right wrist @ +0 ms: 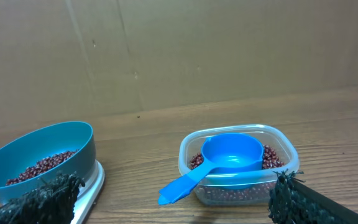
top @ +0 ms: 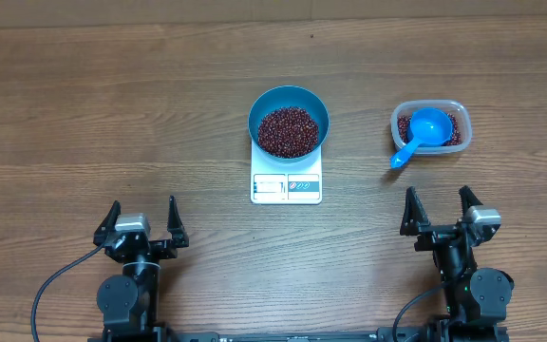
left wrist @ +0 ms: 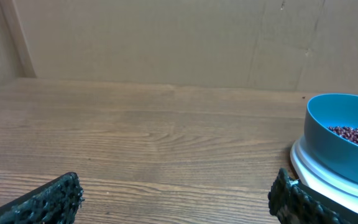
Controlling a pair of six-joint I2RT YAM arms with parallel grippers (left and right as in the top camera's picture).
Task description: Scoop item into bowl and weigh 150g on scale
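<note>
no legible txt on scale (top: 287, 186)

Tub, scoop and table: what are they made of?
The tub looks like clear plastic: the beans show through its wall. The scoop looks like smooth, slightly shiny blue plastic. The table looks like wood, or maybe a wood-print surface: grain lines run across it.

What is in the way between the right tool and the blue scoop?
Nothing I can see. The right tool is open, and only bare table lies between it and the scoop. The scoop rests in the tub, its handle poking over the near rim.
</note>
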